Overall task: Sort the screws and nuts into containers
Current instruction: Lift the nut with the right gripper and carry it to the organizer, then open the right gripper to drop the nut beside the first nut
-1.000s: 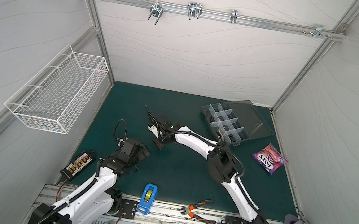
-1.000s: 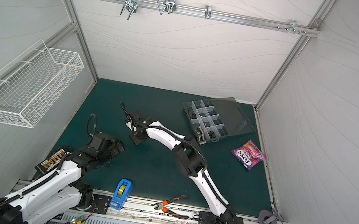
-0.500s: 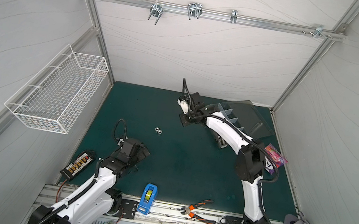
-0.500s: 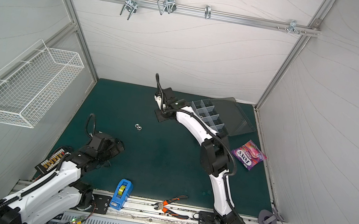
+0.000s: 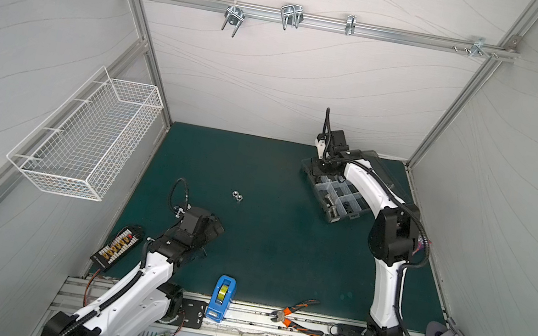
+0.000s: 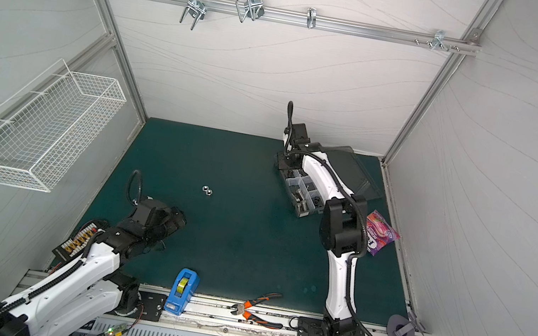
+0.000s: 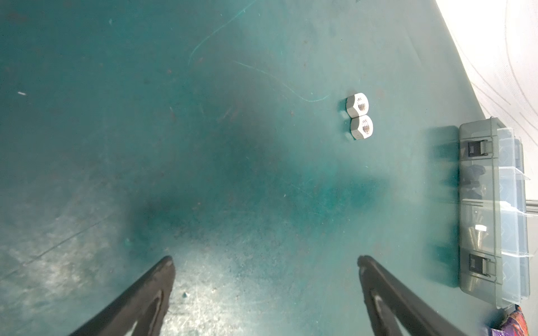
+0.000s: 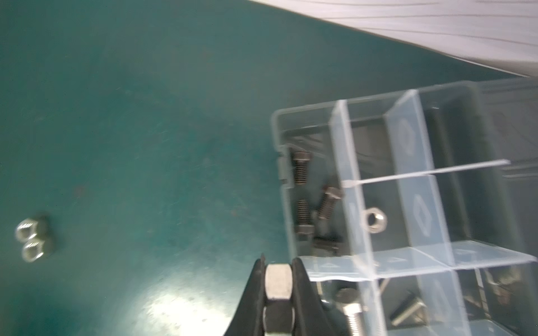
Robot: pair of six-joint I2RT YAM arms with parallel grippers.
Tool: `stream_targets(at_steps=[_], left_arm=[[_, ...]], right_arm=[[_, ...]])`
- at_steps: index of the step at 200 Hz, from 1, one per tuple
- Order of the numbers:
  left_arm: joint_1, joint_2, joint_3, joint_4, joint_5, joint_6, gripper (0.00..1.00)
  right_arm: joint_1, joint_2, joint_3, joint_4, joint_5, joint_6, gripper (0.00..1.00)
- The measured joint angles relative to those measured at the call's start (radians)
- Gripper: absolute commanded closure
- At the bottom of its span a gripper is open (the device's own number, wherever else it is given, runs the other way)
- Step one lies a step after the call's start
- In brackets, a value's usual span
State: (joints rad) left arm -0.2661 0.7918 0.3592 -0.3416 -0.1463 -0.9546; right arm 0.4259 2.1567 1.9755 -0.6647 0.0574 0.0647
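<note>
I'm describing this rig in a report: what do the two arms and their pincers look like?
Both the left arm and right arm have white shells with black joints and black ribbed cables along them. The left pincer and right pincer have slim, black, tapering fingers.

Your right gripper (image 8: 279,266) has left mat (image 5: 264,250) centre, swung over to far end of organizer box (image 5: 333,219), silver nut (image 8: 279,283) carried along between jaws; two nuts (image 5: 237,196) on mat, hidden under your gripper a second ago, now show
</note>
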Motion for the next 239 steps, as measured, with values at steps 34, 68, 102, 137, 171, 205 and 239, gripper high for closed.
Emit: stream_targets(at_steps=[34, 68, 102, 137, 171, 205, 239], left_arm=[[0.000, 0.000, 0.004, -0.004, -0.005, -0.001, 0.01], [0.000, 0.000, 0.004, -0.010, -0.007, -0.001, 0.01], [0.000, -0.008, 0.004, -0.017, -0.007, -0.001, 0.01], [0.000, -0.021, 0.004, -0.019, -0.007, -0.001, 0.01], [0.000, -0.034, 0.004, -0.020, -0.007, -0.003, 0.01], [0.000, -0.039, 0.004, -0.021, -0.007, -0.003, 0.01], [0.000, -0.039, 0.004, -0.021, -0.007, -0.003, 0.01]], right_arm=[[-0.061, 0.007, 0.019, -0.017, 0.020, 0.008, 1.00], [-0.102, 0.035, 0.050, -0.019, 0.034, 0.010, 1.00], [-0.128, 0.087, 0.074, -0.027, 0.039, 0.010, 1.00], [-0.136, 0.135, 0.087, -0.038, 0.039, 0.010, 1.00], [-0.136, 0.161, 0.098, -0.058, 0.038, 0.009, 0.96], [-0.136, 0.180, 0.119, -0.065, 0.035, 0.009, 0.82], [-0.136, 0.186, 0.121, -0.071, 0.034, 0.007, 0.76]])
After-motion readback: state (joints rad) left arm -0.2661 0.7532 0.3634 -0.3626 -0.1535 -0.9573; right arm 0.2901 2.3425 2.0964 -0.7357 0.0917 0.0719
